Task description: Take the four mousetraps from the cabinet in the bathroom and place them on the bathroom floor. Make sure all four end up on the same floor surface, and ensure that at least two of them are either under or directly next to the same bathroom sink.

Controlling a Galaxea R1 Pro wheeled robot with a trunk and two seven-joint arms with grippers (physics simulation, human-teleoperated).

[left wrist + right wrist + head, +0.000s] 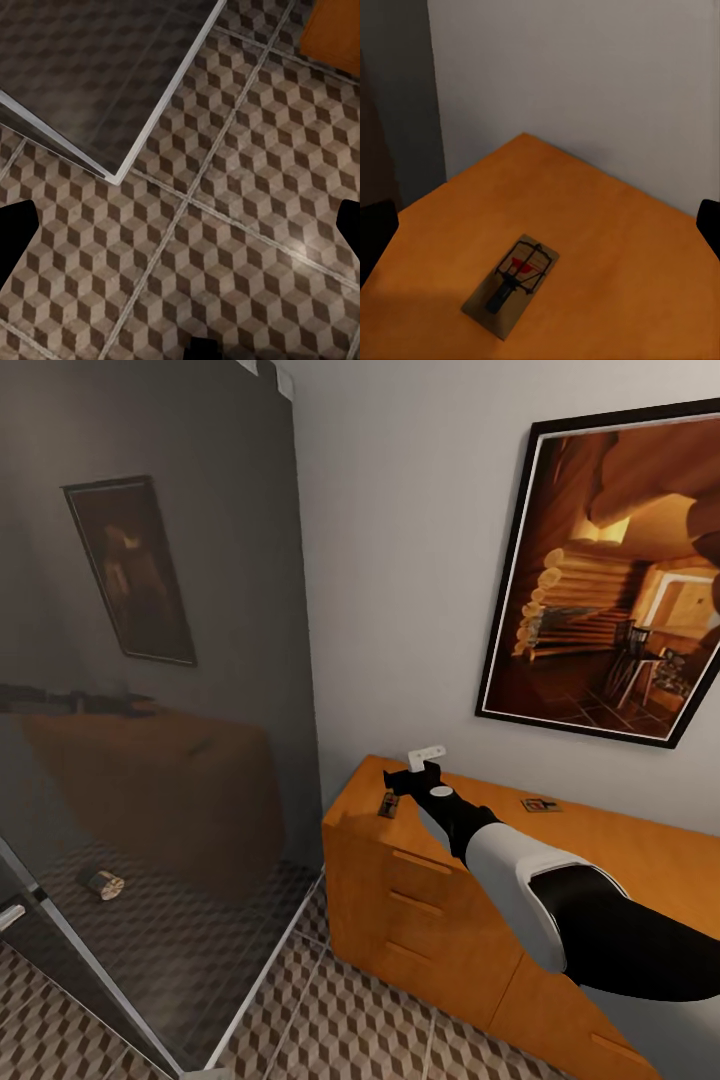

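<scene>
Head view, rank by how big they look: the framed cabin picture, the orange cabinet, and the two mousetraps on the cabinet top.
1. Cabinet, largest.
2. Framed cabin picture.
3. The two mousetraps, left one and right one: both tiny and about alike, so I won't rank them; the right gripper is just above the left one.

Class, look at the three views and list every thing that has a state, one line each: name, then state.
Near mousetrap: flat on the cabinet top, ungripped.
Far mousetrap: flat on the cabinet top, untouched.
Cabinet: drawers closed.
Right claw: open, above the near mousetrap.
Left claw: open, empty, over the bathroom floor.
Framed picture: hanging on the wall.
</scene>
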